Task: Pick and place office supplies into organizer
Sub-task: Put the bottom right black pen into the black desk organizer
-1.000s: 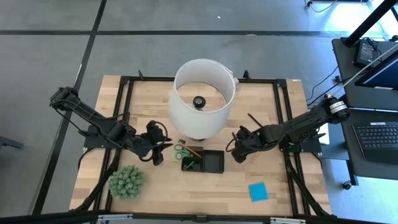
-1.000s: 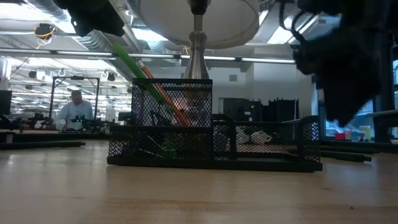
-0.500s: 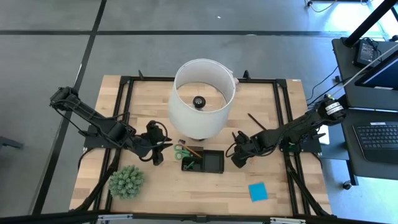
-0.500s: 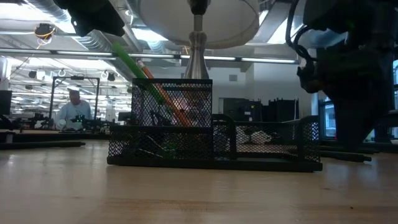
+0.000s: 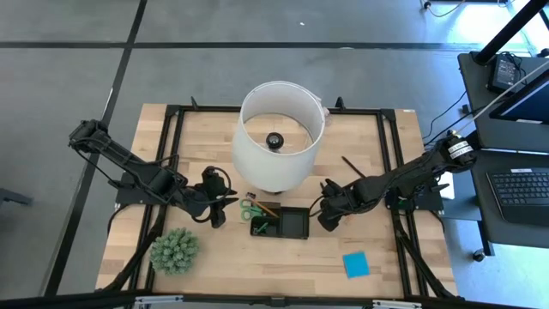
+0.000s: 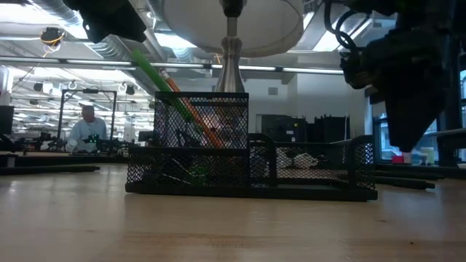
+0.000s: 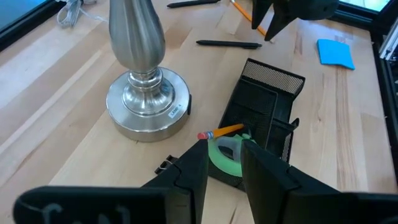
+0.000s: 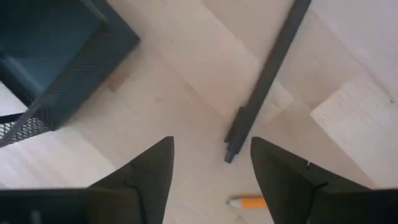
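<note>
The right gripper point(image 8: 211, 171) hangs just above the bare wood with its two dark fingers spread wide and nothing between them; the spread suits a descent onto the thin dark pen point(image 8: 264, 81) that lies flat on the table directly ahead of the gap, its near end almost between the fingertips; an orange pencil tip point(image 8: 249, 202) shows low between the fingers, so the closing must take care to catch the pen alone. In the high view this gripper point(image 5: 329, 215) sits just beside the right end of the low black mesh organizer tray point(image 5: 281, 224), near enough for a short carry once the pen is lifted.

The left gripper point(image 5: 214, 206) waits near the tray's left end, its fingers point(image 7: 193, 177) parted a little and empty; ahead of them lie the green-handled scissors point(image 7: 227, 155) and another orange pencil point(image 7: 221, 131), leaning at the tray's near end, likely because they are too long to lie flat inside.

Farther out, the blue square sticky-note pad point(image 5: 355, 263) lies well apart on the table's front right, not yet collected; the silver lamp base point(image 7: 146, 109) under the big white lampshade point(image 5: 274, 137) crowds the tray's far side; the spiky green plant ball point(image 5: 174, 250) sits at front left.
</note>
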### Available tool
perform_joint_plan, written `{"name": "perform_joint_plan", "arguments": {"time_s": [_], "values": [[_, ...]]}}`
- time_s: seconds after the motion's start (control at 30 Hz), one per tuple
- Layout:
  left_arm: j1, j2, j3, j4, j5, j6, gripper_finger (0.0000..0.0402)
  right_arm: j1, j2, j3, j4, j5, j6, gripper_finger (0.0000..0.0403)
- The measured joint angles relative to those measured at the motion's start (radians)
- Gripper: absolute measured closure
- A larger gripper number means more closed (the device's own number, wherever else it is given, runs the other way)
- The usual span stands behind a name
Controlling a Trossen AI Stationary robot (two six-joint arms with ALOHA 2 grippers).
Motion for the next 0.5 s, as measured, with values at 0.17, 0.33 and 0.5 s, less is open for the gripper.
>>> {"name": "perform_joint_plan", "arguments": {"time_s": [0.17, 0.33, 0.5], "values": [[0.0, 0.0, 0.0, 0.0, 0.0, 0.029, 0.0313, 0.0, 0.008, 0.0, -0.036, 0.0, 0.016, 0.0189], [0.0, 0.0, 0.0, -0.003, 0.0, 0.043, 0.0313, 0.0, 0.061, 0.0, -0.046, 0.0, 0.026, 0.0189], [0.0, 0.0, 0.0, -0.004, 0.0, 0.043, 0.0313, 0.0, 0.132, 0.0, -0.041, 0.0, 0.027, 0.0189]]}}
